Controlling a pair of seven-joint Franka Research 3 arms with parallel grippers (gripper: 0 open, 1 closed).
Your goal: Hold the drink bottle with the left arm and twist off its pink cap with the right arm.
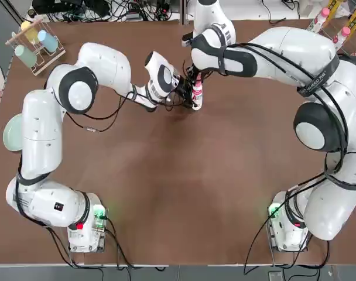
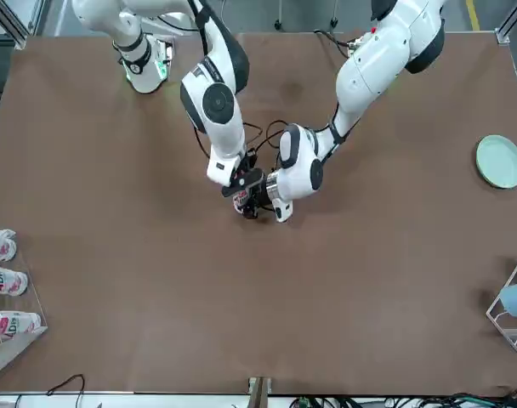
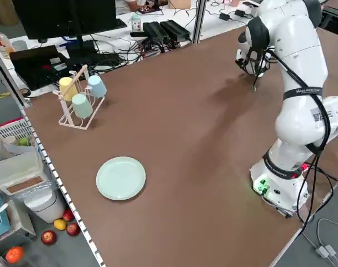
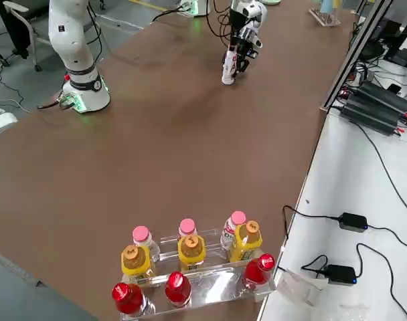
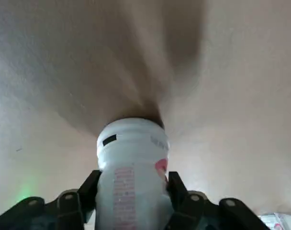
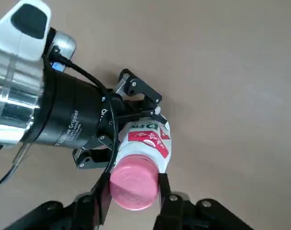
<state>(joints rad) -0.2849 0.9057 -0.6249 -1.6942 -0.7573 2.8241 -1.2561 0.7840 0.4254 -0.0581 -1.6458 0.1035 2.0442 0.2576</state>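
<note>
The drink bottle [image 1: 197, 95] stands upright on the brown table, toward the far middle. In the left wrist view its white body [image 5: 132, 167] sits squeezed between my left gripper's [image 5: 132, 189] dark fingers [image 5: 88, 191]. My left gripper [image 1: 182, 95] holds it from the side, low on the body. The pink cap [image 6: 133, 188] shows in the right wrist view, clamped between my right gripper's [image 6: 133, 194] two fingers [image 6: 103, 191]. My right gripper [image 1: 195, 75] comes down on the bottle from above. In the front view the bottle [image 2: 243, 202] is mostly covered by both grippers.
A clear rack of pink-, orange- and red-capped bottles [image 4: 190, 257] stands at the robot's right table edge. A wire rack with cups [image 1: 34, 44] and a pale green plate [image 1: 13, 132] lie on the left side. Cables run along the far edge.
</note>
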